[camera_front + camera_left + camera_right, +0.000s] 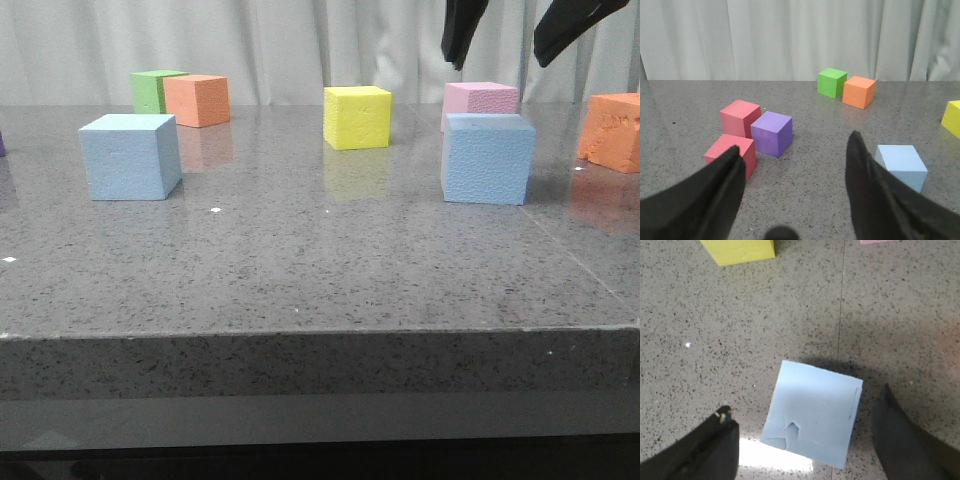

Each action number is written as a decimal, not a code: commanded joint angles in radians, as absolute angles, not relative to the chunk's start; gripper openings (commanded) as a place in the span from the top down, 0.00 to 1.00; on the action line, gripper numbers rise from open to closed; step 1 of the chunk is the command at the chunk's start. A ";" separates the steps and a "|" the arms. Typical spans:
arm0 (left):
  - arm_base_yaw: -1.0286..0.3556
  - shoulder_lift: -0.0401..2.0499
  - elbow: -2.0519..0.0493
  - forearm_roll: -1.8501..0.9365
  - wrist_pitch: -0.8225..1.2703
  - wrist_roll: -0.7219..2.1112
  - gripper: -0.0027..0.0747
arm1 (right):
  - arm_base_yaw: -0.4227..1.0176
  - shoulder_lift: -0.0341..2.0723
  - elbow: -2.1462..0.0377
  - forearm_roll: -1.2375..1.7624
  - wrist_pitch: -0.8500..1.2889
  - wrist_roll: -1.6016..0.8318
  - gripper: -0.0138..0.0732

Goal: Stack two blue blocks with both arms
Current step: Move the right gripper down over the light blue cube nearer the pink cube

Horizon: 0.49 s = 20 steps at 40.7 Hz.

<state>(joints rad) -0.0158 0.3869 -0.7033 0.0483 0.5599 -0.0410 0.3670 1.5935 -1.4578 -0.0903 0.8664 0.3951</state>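
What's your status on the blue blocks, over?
Both grippers open, empty. Right gripper high above right blue block. Left blue block untouched, apart. Pink block close behind the right one.

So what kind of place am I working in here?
Probably a lab test bench, not a home: a bare grey speckled stone table, plain pale curtains as backdrop, and only coloured foam cubes, like the yellow cube.

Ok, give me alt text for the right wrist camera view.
Seen from above, a light blue foam block with a dented top sits on a speckled grey table, between the open right hand's two dark fingers. A yellow block's corner shows beyond it.
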 commanded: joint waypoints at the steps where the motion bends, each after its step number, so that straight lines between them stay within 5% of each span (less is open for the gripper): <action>1: -0.020 0.402 -0.730 0.049 0.480 -0.045 0.40 | 0.364 1.553 -1.494 -0.110 0.818 0.403 0.12; 20: -0.020 0.402 -0.730 0.049 0.482 -0.045 0.40 | 0.357 1.651 -1.494 -0.140 0.796 0.523 0.10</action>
<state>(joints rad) -0.0158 0.3869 -0.7033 0.0483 0.5599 -0.0410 0.3653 1.6683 -1.4600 -0.1030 0.8463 0.5064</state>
